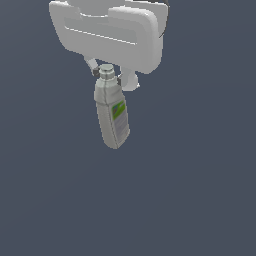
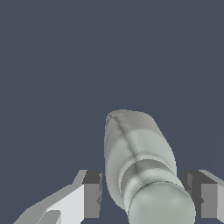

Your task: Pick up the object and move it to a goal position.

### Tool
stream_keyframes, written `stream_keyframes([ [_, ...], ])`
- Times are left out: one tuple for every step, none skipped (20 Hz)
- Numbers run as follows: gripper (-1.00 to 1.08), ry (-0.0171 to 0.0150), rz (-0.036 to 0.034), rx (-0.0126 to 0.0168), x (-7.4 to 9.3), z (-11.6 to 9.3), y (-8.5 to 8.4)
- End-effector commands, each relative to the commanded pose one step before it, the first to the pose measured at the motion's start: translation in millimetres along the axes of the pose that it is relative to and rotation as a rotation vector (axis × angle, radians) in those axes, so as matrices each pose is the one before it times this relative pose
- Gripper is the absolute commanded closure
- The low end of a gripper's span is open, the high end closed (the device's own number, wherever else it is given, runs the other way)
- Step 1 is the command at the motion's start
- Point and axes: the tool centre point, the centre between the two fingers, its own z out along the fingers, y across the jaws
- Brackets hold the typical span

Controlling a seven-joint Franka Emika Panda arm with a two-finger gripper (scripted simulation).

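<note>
Exterior view: all dark blue-grey bkgd, no edges seen.
Arm (image 1: 112, 32): white Panda hand, top of exterior view, biggest thing in shot.
Bottle (image 1: 112, 117): pale grey, hangs cap-up under the hand, body tilted a bit, base toward exterior view's right; green-grey label faces cam.
Pincer (image 1: 107, 75): clamped on bottle's ribbed cap/neck.
Fingers (image 2: 89, 194): wrist view has one each side of bottle (image 2: 140, 166); contact not clear there.
</note>
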Motion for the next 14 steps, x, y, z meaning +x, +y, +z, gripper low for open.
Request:
stream_keyframes([
  [1.08, 0.01039, -0.00039, 0.00581, 1.02, -23.61, 3.71],
  [1.08, 0.0, 0.0, 0.0, 0.61, -5.79, 1.16],
  [1.08, 0.0, 0.0, 0.0, 0.58, -5.32, 1.06],
  [1.08, 0.0, 0.0, 0.0, 0.54, -4.8, 0.94],
  [1.08, 0.0, 0.0, 0.0, 0.51, -4.31, 0.84],
  [1.08, 0.0, 0.0, 0.0, 0.47, -3.86, 0.73],
  [1.08, 0.0, 0.0, 0.0, 0.44, -3.44, 0.64],
  [1.08, 0.0, 0.0, 0.0, 0.42, -3.06, 0.55],
  [1.08, 0.0, 0.0, 0.0, 0.38, -2.73, 0.48],
  [1.08, 0.0, 0.0, 0.0, 0.35, -2.43, 0.42],
  [1.08, 0.0, 0.0, 0.0, 0.32, -2.15, 0.37],
  [1.08, 0.0, 0.0, 0.0, 0.29, -1.89, 0.32],
  [1.08, 0.0, 0.0, 0.0, 0.26, -1.64, 0.27],
  [1.08, 0.0, 0.0, 0.0, 0.24, -1.41, 0.22],
])
